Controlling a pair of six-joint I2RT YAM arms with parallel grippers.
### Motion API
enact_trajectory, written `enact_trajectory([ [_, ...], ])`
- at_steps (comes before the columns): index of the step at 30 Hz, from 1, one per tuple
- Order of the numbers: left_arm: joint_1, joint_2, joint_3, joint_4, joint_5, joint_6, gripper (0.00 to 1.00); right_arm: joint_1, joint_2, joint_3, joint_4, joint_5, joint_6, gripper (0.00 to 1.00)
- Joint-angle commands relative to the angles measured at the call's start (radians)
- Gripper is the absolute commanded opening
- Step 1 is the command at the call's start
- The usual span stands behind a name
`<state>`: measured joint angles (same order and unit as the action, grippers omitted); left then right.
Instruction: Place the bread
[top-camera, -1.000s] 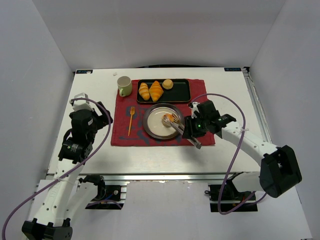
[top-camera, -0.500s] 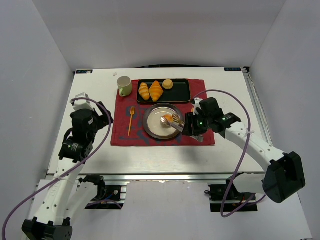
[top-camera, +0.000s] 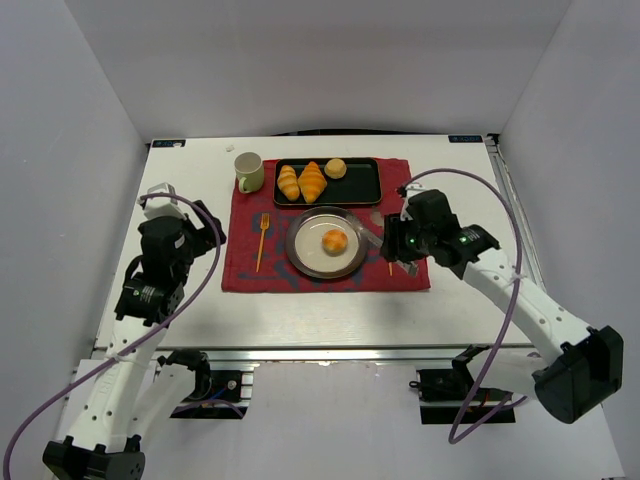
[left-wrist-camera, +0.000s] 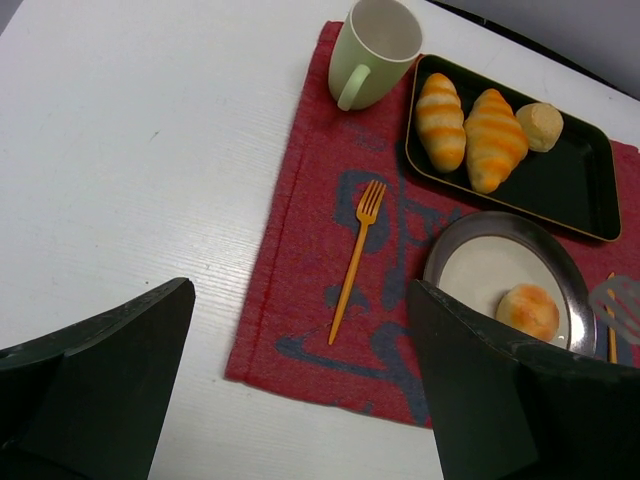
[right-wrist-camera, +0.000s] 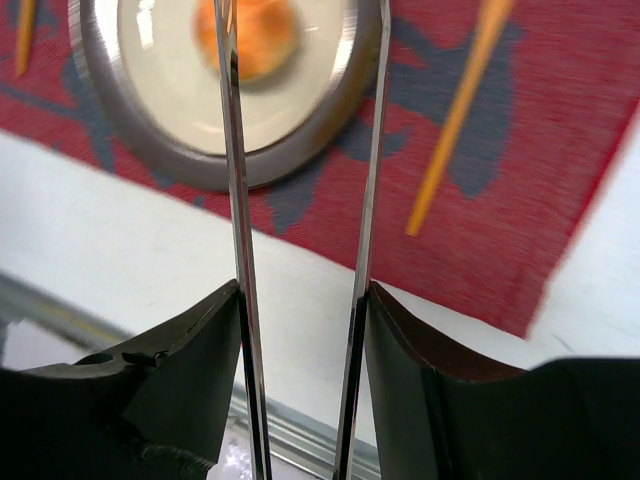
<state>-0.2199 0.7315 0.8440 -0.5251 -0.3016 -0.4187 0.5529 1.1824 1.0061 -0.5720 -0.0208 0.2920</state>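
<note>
One bread (top-camera: 335, 240): on your plate (top-camera: 308, 258), centre frame.
Right claw (right-wrist-camera: 300, 300): pinching tongs (right-wrist-camera: 233, 200), clear only from its wrist.
Left claw (left-wrist-camera: 300, 390): spread.
Tabletop (top-camera: 195, 190): white, red mat (top-camera: 250, 270).

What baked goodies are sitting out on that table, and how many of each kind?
Long ridged croissants, in the black rectangular tray: 2
Glossy golden-orange round bun, on the round metal-rimmed plate: 1
Paler tan round bun, in the tray: 1
Total: 4
</note>
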Motion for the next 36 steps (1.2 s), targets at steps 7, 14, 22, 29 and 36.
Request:
enact_trajectory([
  [7, -0.004, -0.003, 0.056, -0.018, 0.013, 0.009, 0.98, -0.112, -0.079, 0.055, -0.048, 0.484, 0.061, 0.54],
  [14, -0.003, -0.006, 0.043, -0.009, 0.027, 0.006, 0.98, -0.435, 0.073, -0.018, 0.104, 0.332, -0.047, 0.54],
  [22, -0.004, -0.014, 0.020, 0.013, 0.056, -0.009, 0.98, -0.498, 0.304, 0.037, 0.231, 0.220, -0.099, 0.57],
  [29, -0.003, -0.018, 0.006, 0.010, 0.042, 0.000, 0.98, -0.528, 0.431, 0.029, 0.261, 0.220, -0.102, 0.58],
  [36, -0.004, -0.004, 0.000, 0.016, 0.053, -0.003, 0.98, -0.531, 0.431, -0.021, 0.274, 0.214, -0.088, 0.89],
])
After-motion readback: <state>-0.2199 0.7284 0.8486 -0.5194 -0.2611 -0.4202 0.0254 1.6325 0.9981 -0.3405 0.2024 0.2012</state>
